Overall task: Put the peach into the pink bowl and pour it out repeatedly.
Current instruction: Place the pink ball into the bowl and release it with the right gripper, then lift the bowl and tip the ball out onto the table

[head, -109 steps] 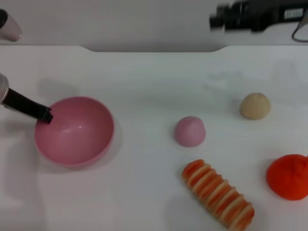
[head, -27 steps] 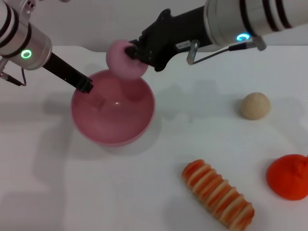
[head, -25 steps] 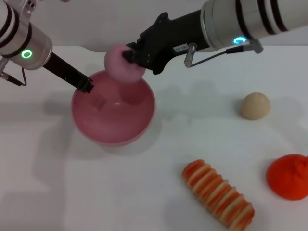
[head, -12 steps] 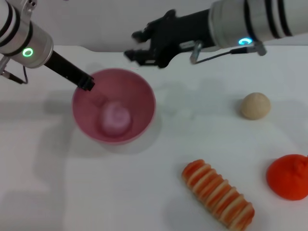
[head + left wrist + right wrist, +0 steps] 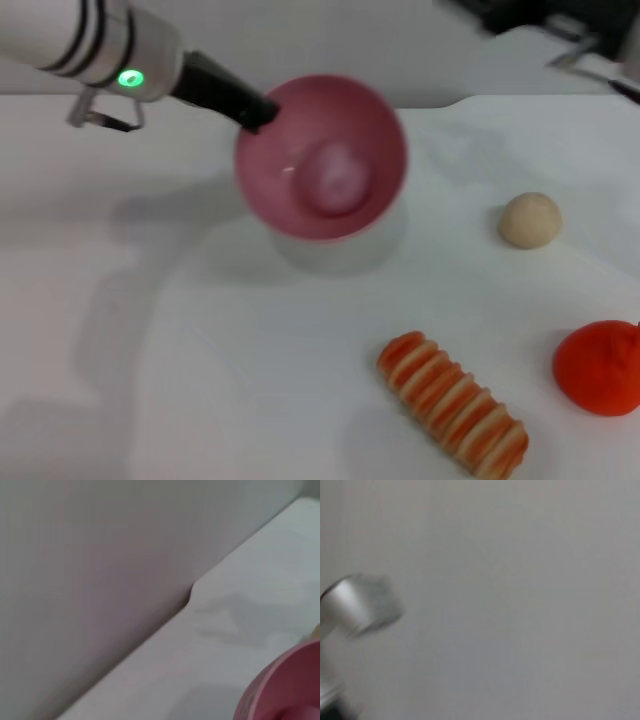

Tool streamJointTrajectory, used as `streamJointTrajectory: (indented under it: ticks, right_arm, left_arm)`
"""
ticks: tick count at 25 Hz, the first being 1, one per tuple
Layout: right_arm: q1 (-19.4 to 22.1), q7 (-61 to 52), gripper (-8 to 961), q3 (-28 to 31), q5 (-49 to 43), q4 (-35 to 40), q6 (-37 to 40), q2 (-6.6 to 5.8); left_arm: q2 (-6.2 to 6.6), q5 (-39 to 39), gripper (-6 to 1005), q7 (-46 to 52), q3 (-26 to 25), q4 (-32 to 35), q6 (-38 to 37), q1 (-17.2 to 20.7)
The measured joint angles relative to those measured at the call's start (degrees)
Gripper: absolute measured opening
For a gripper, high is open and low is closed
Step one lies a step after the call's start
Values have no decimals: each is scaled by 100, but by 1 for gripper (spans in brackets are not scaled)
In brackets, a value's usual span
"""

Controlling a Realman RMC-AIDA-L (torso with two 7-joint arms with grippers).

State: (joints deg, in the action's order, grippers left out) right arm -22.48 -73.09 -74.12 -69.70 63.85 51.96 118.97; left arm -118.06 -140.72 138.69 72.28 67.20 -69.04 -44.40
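Gripping the pink bowl (image 5: 322,157) by its rim, the left gripper (image 5: 256,110) holds it lifted and tilted near the surface's (image 5: 200,350) far edge, the peach (image 5: 337,178) inside; the right gripper's jaws cannot be told.

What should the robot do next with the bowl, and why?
Probably tip the pink bowl over more. The left tool holds it by the rim, lifted above the table and tilted, with the peach inside, so more tilt should roll it out.

The left arm (image 5: 90,45) is a white cylinder with dark bands, a glowing green ring light and a black gripper (image 5: 255,108).
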Motion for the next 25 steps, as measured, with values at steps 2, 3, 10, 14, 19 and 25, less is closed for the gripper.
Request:
streamJointTrajectory:
  ticks: [2, 3, 10, 14, 19, 25]
  right_arm:
    - [246, 1550, 408, 21, 1542, -541, 256, -5]
    - [347, 2188, 407, 36, 2188, -807, 441, -7]
    - [524, 4233, 399, 513, 4261, -2427, 1467, -14]
    - [528, 4577, 394, 891, 4788, -3148, 1936, -40]
    - [700, 4726, 389, 1285, 5065, -3432, 2302, -13]
    - [804, 4527, 382, 1276, 5423, -3985, 2843, 35]
  left_arm:
    - [0, 240, 41, -112, 238, -7, 370, 99]
    - [-1, 412, 41, -186, 390, -10, 604, 165]
    - [-4, 1695, 41, -1074, 1324, 20, 2113, 602]
    - [-17, 2772, 41, -2007, 2126, -32, 3232, 871]
    - [-38, 3859, 41, -3206, 3228, 26, 4564, 1231]
    - [-41, 4410, 41, -4121, 4107, 132, 5330, 1447]
